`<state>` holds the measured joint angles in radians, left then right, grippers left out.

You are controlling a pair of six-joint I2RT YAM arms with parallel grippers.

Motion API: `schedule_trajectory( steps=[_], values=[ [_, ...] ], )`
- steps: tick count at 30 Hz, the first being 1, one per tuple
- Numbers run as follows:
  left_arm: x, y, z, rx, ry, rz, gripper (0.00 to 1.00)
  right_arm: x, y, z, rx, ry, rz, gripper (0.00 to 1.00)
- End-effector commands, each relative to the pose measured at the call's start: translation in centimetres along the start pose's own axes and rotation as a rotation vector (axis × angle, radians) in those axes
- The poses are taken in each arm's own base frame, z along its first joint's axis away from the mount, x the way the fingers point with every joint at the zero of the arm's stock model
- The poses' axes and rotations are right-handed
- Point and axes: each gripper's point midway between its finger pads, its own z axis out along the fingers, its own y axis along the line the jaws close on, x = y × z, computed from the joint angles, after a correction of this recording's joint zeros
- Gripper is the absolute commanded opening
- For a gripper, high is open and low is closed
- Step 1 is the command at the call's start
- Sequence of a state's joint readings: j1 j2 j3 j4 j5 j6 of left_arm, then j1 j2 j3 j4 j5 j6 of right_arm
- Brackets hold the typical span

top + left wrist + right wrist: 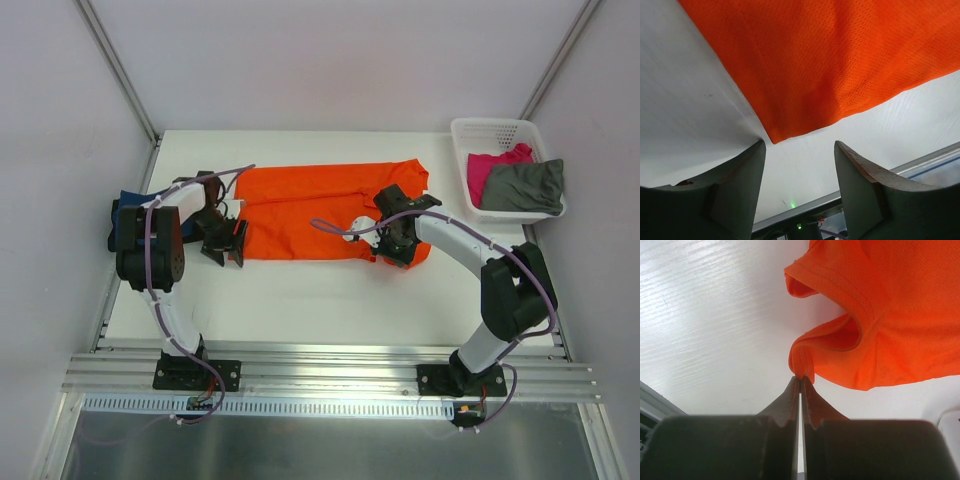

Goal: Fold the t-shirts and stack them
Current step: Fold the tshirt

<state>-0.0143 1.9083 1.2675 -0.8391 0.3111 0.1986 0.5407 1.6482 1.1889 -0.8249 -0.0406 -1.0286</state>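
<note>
Watching orange t-shirt lying spread on counter. Hemmed fold sitting pinched in tips of right claw. Shirt corner lying just ahead of left claw, which is gaping wide, touching nothing. Mesh looking light, floppy, slippery; taking corners seeming wisest.

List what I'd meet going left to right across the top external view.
navy blue t-shirt → left gripper → orange t-shirt → white lattice basket, holding the magenta t-shirt and grey-olive t-shirt.
</note>
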Motion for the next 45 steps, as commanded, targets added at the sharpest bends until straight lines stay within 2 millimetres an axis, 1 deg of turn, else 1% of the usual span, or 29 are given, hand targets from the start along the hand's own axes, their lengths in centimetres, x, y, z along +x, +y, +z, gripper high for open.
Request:
schedule_trajectory(
  steps=[1, 5, 10, 11, 13, 14, 15, 16, 17, 19, 22, 23, 25, 26, 28, 29, 31, 33, 35, 37, 38, 40, 41, 44, 45],
  values=[
    [-0.7, -1.1, -0.9, 0.103, -0.015, -0.068, 0.57, 0.4, 0.1, -1.1, 0.007, -0.002, 0.01, 0.01],
    [-1.2, -0.7, -0.9, 0.104, -0.02, -0.078, 0.55, 0.3, 0.2, -0.9, -0.001, -0.001, 0.014, 0.01],
    [-1.7, -0.4, -0.8, 0.115, -0.024, -0.093, 0.45, 0.1, 0.0, -0.7, -0.001, -0.003, 0.017, 0.01],
    [-1.8, -0.4, -0.7, 0.118, -0.023, -0.095, 0.4, 0.0, -0.1, -0.7, 0.002, -0.005, 0.018, 0.01],
    [-2.0, -0.3, -0.7, 0.12, -0.024, -0.098, 0.23, -0.1, -0.1, -0.6, -0.001, -0.003, 0.018, 0.01],
    [-2.1, -0.3, -0.7, 0.118, -0.025, -0.099, 0.17, -0.1, -0.2, -0.6, -0.001, -0.003, 0.02, 0.01],
    [-2.1, -0.2, -0.6, 0.117, -0.023, -0.103, 0.13, -0.2, -0.2, -0.6, 0.001, -0.006, 0.02, 0.01],
    [-2.1, -0.2, -0.7, 0.115, -0.025, -0.102, 0.02, -0.2, -0.2, -0.5, -0.001, -0.003, 0.02, 0.01],
    [-2.0, -0.1, -0.8, 0.106, -0.026, -0.103, 0.0, -0.2, -0.3, -0.6, 0.003, -0.006, 0.02, 0.01],
    [-2.0, 0.2, -1.1, 0.09, -0.033, -0.105, 0.0, -0.2, -0.5, -0.8, 0.017, -0.008, 0.022, 0.01],
    [-1.8, 0.4, -2.4, 0.081, -0.069, -0.102, 0.0, 0.1, -0.7, -1.2, 0.028, -0.013, 0.028, 0.01],
    [-1.9, 0.4, -3.3, 0.074, -0.098, -0.099, 0.0, 0.1, -1.0, -1.7, 0.041, -0.021, 0.03, 0.0],
    [-2.0, 0.6, -4.2, 0.053, -0.123, -0.084, 0.0, 0.3, -1.5, -2.2, 0.056, -0.032, 0.046, 0.01],
    [-2.2, 0.5, -5.3, 0.042, -0.149, -0.072, 0.0, 0.4, -1.7, -2.6, 0.065, -0.039, 0.049, 0.01],
    [-2.6, 0.5, -6.1, 0.029, -0.173, -0.055, 0.0, 0.7, -2.4, -3.2, 0.085, -0.043, 0.065, 0.0],
    [-3.1, 0.4, -7.0, 0.023, -0.196, -0.044, 0.0, 0.8, -2.8, -3.4, 0.095, -0.047, 0.069, 0.01],
    [-3.9, 0.2, -8.0, 0.022, -0.226, -0.037, 0.0, 1.0, -3.6, -3.9, 0.114, -0.053, 0.089, 0.01],
    [-4.3, 0.0, -8.5, 0.028, -0.234, -0.04, 0.0, 1.3, -4.3, -4.2, 0.127, -0.056, 0.107, 0.01],
    [-4.9, -0.2, -8.9, 0.04, -0.248, -0.037, 0.0, 1.1, -5.1, -4.6, 0.148, -0.068, 0.117, 0.01],
    [-5.1, -0.4, -9.0, 0.048, -0.247, -0.035, 0.0, 1.2, -5.8, -4.9, 0.164, -0.074, 0.126, 0.01],
    [-5.5, -0.4, -9.2, 0.048, -0.254, -0.031, 0.0, 0.8, -6.4, -5.4, 0.183, -0.09, 0.128, 0.0],
    [-6.1, -0.4, -9.8, 0.045, -0.267, -0.023, 0.0, 0.8, -7.1, -5.5, 0.192, -0.094, 0.137, 0.01],
    [-6.3, -0.3, -9.8, 0.045, -0.267, -0.022, 0.0, 0.8, -8.0, -6.2, 0.227, -0.083, 0.141, 0.01],
    [-7.4, -0.3, -10.2, 0.05, -0.277, -0.017, 0.0, 0.9, -9.6, -6.2, 0.243, -0.078, 0.163, 0.01],
    [-7.6, -0.3, -10.3, 0.054, -0.278, -0.014, 0.0, 0.7, -10.7, -6.9, 0.268, -0.086, 0.172, 0.01]
  ],
)
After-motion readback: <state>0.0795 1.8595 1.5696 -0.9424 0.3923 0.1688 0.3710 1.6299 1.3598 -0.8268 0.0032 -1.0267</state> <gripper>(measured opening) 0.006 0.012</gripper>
